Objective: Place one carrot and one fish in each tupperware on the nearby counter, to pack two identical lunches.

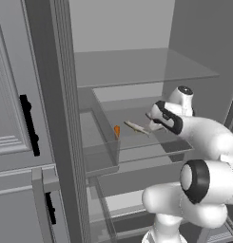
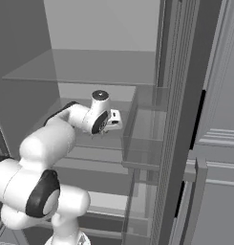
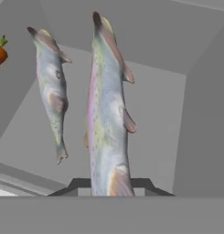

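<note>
Tool (image 3: 109,183) grips slim silvery scaly fish (image 3: 106,114).

We read no text, label, brand, number or sign in any of the three views.
</note>
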Controlling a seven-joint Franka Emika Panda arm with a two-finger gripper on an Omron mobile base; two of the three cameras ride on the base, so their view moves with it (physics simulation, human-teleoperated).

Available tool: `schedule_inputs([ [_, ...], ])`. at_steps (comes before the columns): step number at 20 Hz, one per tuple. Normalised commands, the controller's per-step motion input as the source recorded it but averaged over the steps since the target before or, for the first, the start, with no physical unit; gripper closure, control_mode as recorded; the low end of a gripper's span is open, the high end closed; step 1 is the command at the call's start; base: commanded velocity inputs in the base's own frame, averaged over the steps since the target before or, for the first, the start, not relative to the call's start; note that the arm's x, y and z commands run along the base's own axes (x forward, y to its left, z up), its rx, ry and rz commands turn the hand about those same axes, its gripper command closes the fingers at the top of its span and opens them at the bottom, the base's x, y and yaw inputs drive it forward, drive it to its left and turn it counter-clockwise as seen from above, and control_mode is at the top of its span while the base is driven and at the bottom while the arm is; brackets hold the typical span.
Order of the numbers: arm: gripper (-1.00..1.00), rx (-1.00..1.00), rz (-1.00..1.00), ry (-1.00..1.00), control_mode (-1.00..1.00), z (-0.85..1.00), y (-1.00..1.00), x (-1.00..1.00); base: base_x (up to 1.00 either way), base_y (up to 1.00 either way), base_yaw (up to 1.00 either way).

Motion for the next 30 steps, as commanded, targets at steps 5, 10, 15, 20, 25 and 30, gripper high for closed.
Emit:
schedule_inputs([
  [5, 1.0, 0.0, -0.12, 0.0, -1.0, 0.54, 0.15, -0.94, 0.0, 0.0, 0.0],
  [10, 1.0, 0.0, -0.24, -0.05, -1.0, 0.53, 0.33, -1.0, 0.0, 0.0, 0.0],
  [15, 1.0, 0.0, -0.18, -0.02, -1.0, 0.48, 0.82, -0.81, 0.0, 0.0, 0.0],
  [20, 1.0, 0.02, -0.01, -0.01, -1.0, 0.07, 0.13, -0.74, 0.0, 0.0, 0.0],
  [25, 1.0, 0.04, 0.02, -0.06, -1.0, 0.0, -0.11, -0.78, 0.0, 0.0, 0.0],
  [30, 1.0, 0.0, 0.04, -0.01, -1.0, 0.0, 0.0, -0.51, 0.0, 0.0, 0.0],
])
